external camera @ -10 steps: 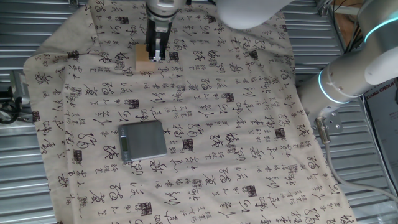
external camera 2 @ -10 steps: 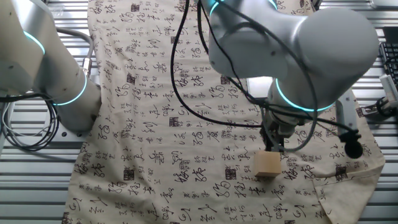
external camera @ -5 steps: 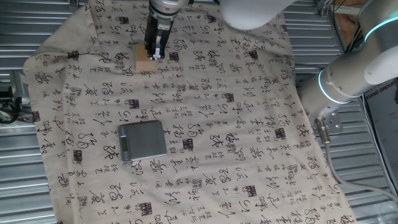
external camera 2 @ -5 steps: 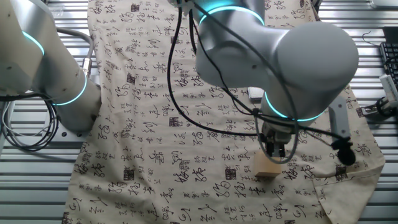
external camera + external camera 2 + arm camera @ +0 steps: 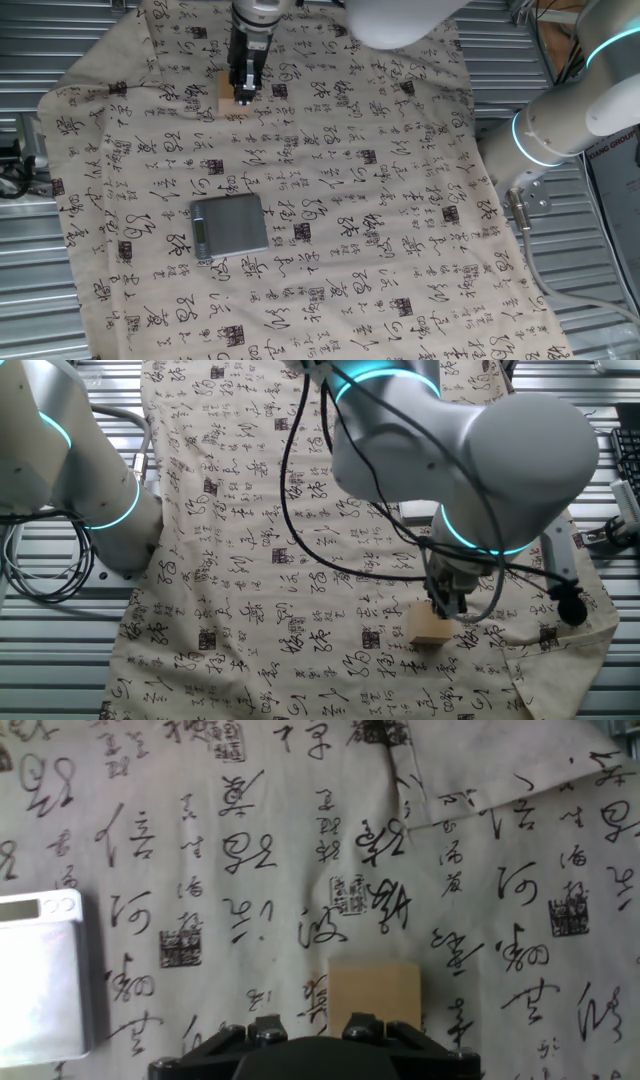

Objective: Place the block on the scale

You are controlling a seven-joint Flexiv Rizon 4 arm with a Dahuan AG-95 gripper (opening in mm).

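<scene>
A calligraphy-printed cloth is covering the slatted metal bench and is filling most of each fixed view. The white robot arm, ringed with glowing cyan bands, is reaching over the cloth; in one fixed view its lit base joint is standing at the right edge, and in the other fixed view a second lit joint is showing at the far left.

The scale is lying flat on the cloth near the middle of one fixed view, its narrow strip running along its left edge. In the hand view only part of it is showing at the left edge, with its strip toward the far side.

The block is resting on the cloth toward the far side in one fixed view, well apart from the scale. In the other fixed view the block is sitting near the cloth's near right corner, and in the hand view it is lying at the bottom centre.

The gripper is hanging above and a little to one side of the block with its tips still above the block's top. In the other fixed view the gripper is overlapping the block's upper right edge. The jaws are partly open.
</scene>
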